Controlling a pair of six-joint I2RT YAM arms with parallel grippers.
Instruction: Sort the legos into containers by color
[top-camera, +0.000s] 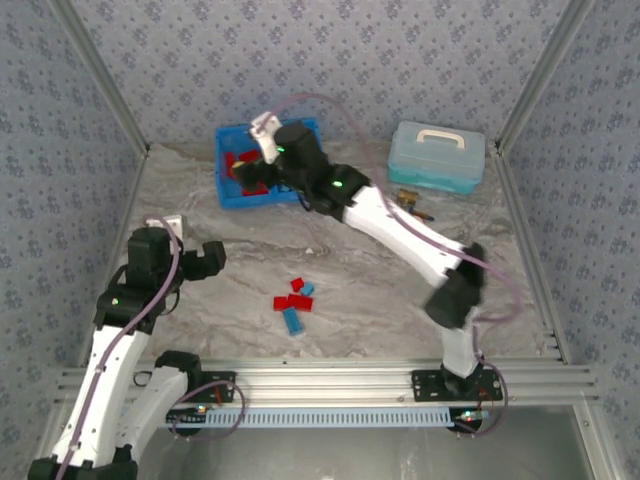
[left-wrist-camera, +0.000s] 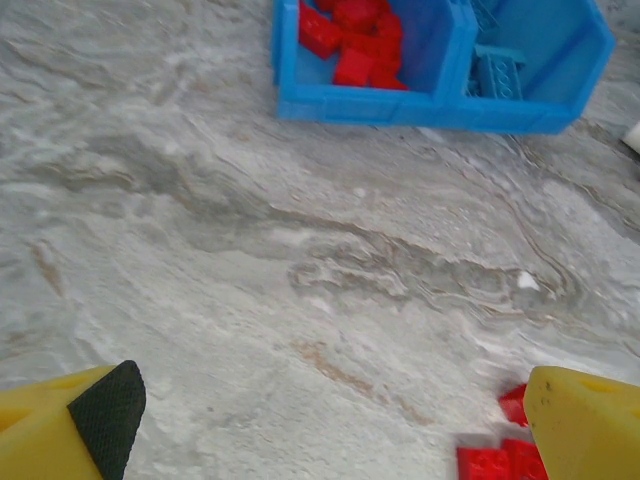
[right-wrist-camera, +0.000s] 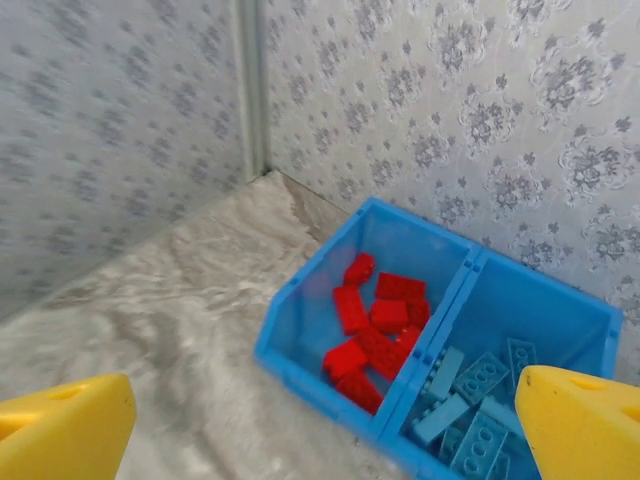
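Note:
The blue bin (top-camera: 222, 165) stands at the back of the table, and my right gripper (top-camera: 252, 168) hovers over it. In the right wrist view the bin (right-wrist-camera: 305, 280) holds several red legos (right-wrist-camera: 375, 325) in its left compartment and several light blue legos (right-wrist-camera: 470, 400) in its right one. The right gripper (right-wrist-camera: 320, 440) is open and empty. A few loose red legos (top-camera: 291, 301) and light blue legos (top-camera: 292, 320) lie mid-table. My left gripper (top-camera: 213, 258) hangs left of them, open and empty (left-wrist-camera: 320, 430), with red legos (left-wrist-camera: 495, 462) by its right finger (left-wrist-camera: 590, 420).
A pale teal lidded case (top-camera: 437, 155) with a white handle stands at the back right. A small dark object (top-camera: 412, 203) lies in front of it. Patterned walls close the table on three sides. The left wrist view looks across bare marbled table to the bin (left-wrist-camera: 400, 108).

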